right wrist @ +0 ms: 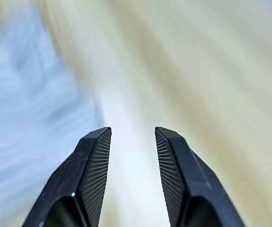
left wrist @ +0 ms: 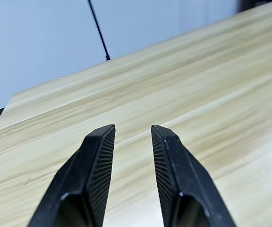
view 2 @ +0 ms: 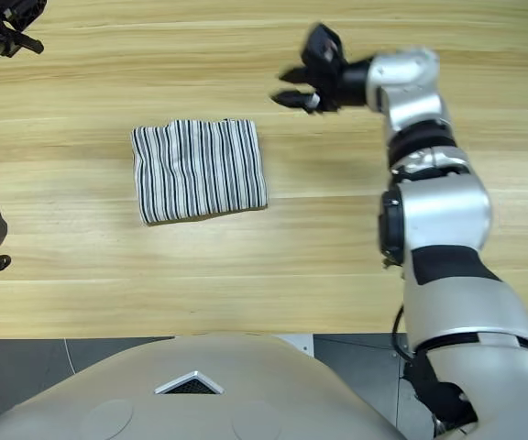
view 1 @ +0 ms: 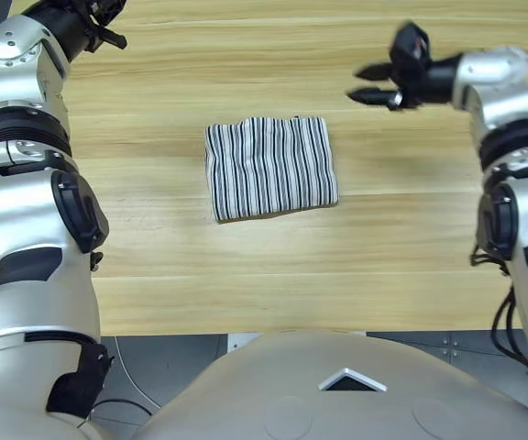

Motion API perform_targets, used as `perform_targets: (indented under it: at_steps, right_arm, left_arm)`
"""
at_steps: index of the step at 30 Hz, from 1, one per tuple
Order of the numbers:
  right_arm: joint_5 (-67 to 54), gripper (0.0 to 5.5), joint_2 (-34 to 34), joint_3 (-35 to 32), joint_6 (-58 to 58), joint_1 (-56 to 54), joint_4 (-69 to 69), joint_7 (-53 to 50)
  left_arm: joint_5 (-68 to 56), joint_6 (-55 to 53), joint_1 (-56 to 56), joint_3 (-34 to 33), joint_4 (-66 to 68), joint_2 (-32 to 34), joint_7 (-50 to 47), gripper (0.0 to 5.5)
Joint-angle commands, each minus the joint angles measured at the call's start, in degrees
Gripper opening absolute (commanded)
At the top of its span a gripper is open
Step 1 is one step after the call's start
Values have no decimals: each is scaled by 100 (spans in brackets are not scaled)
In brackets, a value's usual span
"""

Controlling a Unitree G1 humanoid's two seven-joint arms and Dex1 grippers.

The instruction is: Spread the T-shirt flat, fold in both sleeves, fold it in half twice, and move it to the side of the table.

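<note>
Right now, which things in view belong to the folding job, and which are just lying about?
Job:
- striped T-shirt, folded, mid-table
- left gripper, open and empty
- right gripper, open and empty, above the wood beside the shirt
- wooden table

Lying about:
- thin black cable rising at the table's edge

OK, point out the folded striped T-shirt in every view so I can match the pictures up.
Left eye view: T-shirt, folded, near the picture's centre.
Right eye view: T-shirt, left of centre.
Left wrist view: left hand open over the table.
Right wrist view: right hand open over the table, blurred.
Shared landmark: the right hand, beyond the T-shirt's far right corner in both eye views.
</note>
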State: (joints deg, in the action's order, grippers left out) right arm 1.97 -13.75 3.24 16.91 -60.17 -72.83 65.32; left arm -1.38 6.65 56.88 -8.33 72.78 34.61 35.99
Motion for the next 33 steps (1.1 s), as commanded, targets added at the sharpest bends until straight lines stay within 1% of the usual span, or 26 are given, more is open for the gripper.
perform_targets:
  at_steps: [1,5,8,10,13,17,19,20,23,25,27,30,32,33]
  right_arm:
    - [289,171,691,269,275,96,-63,-307]
    - [1036,171,1035,863,405,433,-284,-1149]
    - [1489,171,1058,1200,43,695,-477,-1507]
    - [1643,171,935,1287,-401,753,-578,-1406]
    - [2041,171,687,1667,-930,874,-677,-849]
    - [2518,171,267,2189,-1265,940,-721,-1006]
    - [2642,171,-77,2358,-1315,930,-728,-1067]
    - [2653,171,-311,2385,-1281,923,-726,-1088]
    - [2688,171,-1295,2411,-1020,958,-707,-1269]
    - [2631,171,-1940,2297,-968,1116,-701,-1554]
    - [2545,171,-2410,2153,-953,1366,-702,-1779]
    - [2352,171,-2967,1851,-964,1887,-703,-2189]
    - [2193,171,-3097,1579,-972,2044,-677,-2630]
    - [2008,171,-3039,1331,-902,2012,-644,-2986]
  left_arm:
    - [230,32,192,101,26,99,-545,143]
    - [283,357,152,164,-155,-41,-670,143]
    - [247,468,168,210,-324,-218,-540,143]
    - [253,442,257,237,-374,-264,-493,143]
    - [230,405,355,229,-438,-294,-499,143]
    - [159,417,342,226,-624,-425,-374,143]
    - [131,401,281,203,-684,-423,-380,143]
    - [116,401,252,179,-691,-404,-402,143]
    - [45,419,124,40,-607,-358,-629,143]
    - [-85,437,45,-115,-506,-479,-814,143]
    - [-215,451,17,-250,-378,-625,-1031,143]
    - [-353,435,84,-454,-69,-868,-1535,143]
    - [-424,469,117,-586,75,-1000,-1858,143]
    - [-478,502,105,-670,131,-1063,-1979,143]
